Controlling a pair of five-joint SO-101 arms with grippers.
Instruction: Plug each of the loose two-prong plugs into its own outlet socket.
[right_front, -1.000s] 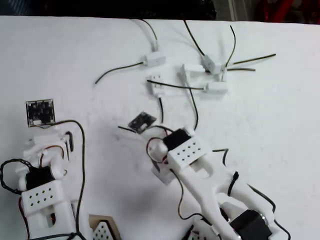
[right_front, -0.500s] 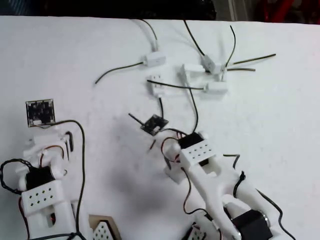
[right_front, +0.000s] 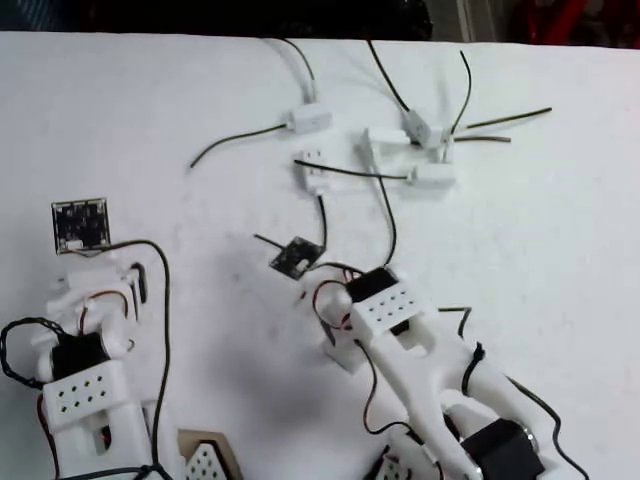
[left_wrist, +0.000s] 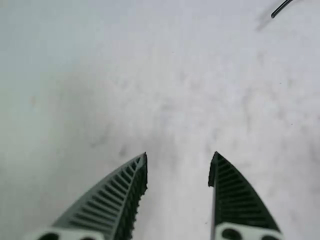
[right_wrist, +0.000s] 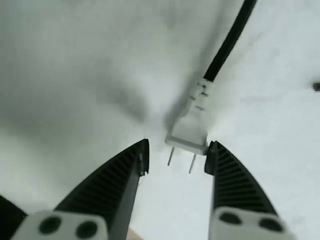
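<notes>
A white two-prong plug (right_wrist: 189, 132) on a black cord (right_wrist: 230, 42) lies flat on the white table, prongs pointing back at my right gripper (right_wrist: 176, 150). That gripper is open, with the prongs in the gap between its black ribbed fingertips (right_wrist: 137, 160) and nothing gripped. From above, the right gripper (right_front: 297, 258) sits at mid table below several white outlet blocks (right_front: 315, 172) and plugs with dark cords. My left gripper (left_wrist: 177, 165) is open over bare tabletop, at the near left.
More white blocks (right_front: 308, 120) (right_front: 432, 180) and loose dark cords (right_front: 505, 118) are scattered across the far middle of the table. A cord end (left_wrist: 280, 7) shows far ahead of the left gripper. The left arm (right_front: 85, 340) stands at the near left edge.
The right arm swung to the right and then came back a little to the left, its gripper ending slightly nearer than a second ago. The left arm has not moved.
</notes>
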